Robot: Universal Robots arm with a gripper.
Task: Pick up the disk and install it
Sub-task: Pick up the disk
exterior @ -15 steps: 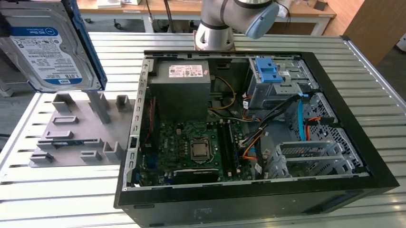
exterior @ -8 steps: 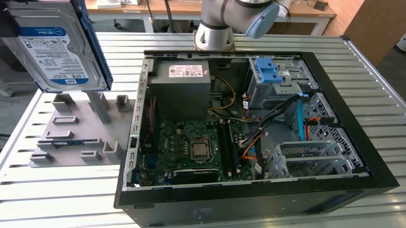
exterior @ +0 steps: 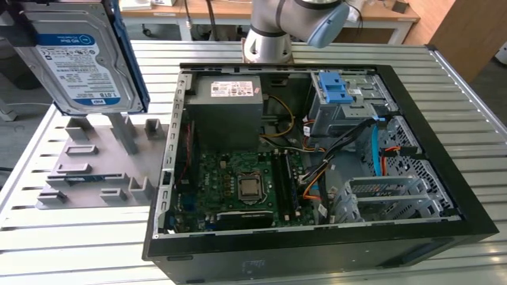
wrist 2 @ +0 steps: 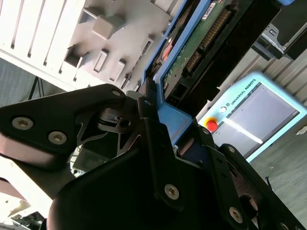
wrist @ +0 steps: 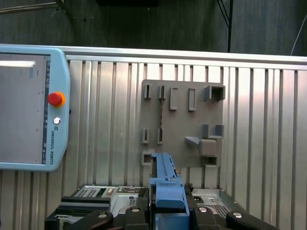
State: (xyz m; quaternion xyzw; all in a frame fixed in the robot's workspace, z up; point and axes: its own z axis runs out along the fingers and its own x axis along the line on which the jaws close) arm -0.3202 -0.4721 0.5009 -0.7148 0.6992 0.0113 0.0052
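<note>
1. I see the flat silver hard drive (exterior: 83,65), white-and-blue labelled and edged by a blue carrier frame, held aloft at the exterior view's left.
2. In the first wrist view my black claw (wrist: 169,213) is clenched on that frame.
3. Beneath the drive lies a grey slotted holder plate (exterior: 95,160).
4. Beside the plate, an open black computer case (exterior: 301,261) sits on the slatted metal tabletop (exterior: 79,249).

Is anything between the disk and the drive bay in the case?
Nothing visible. The tool holds the disk above the grey fixture; the case is open and the drive bay uncovered, with cables beside it.
</note>
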